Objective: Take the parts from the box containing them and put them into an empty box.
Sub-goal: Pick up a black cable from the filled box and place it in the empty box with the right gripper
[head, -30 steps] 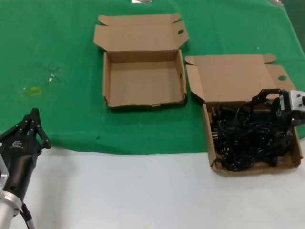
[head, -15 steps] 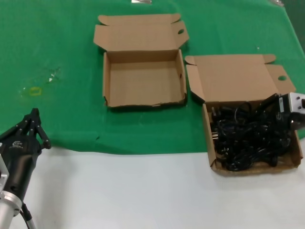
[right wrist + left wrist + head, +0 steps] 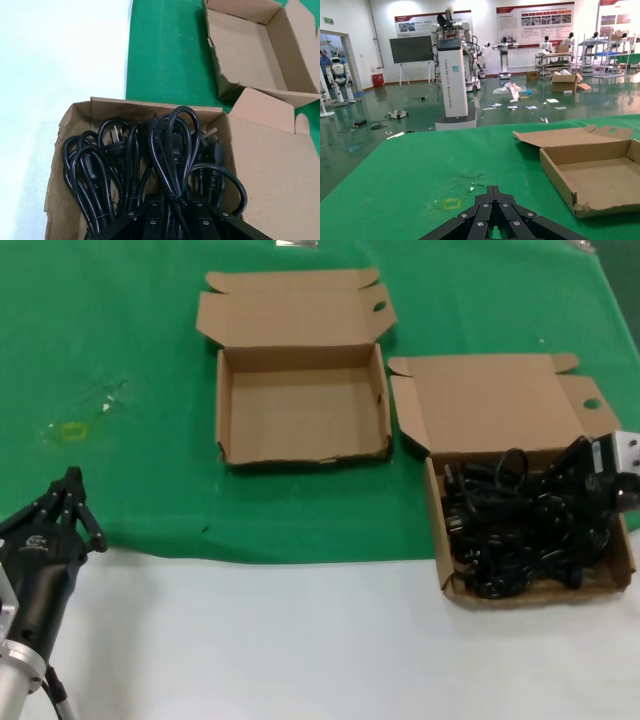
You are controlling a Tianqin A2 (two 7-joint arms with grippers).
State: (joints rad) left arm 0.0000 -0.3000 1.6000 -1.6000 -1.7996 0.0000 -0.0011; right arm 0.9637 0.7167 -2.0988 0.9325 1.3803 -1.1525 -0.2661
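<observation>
R gripper (image 3: 175,212) is down in the full box (image 3: 442,540) at its far-R side, jaws clenched on 1 looped cord (image 3: 172,150). Empty box (image 3: 300,405) lies fwd and L of it. L gripper (image 3: 65,510) parked near-L, jaws closed.

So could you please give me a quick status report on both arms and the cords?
Right end effector shut on a cord loop in the full box. Left end effector parked at the near left, shut. Empty box open, nothing blocking it.
</observation>
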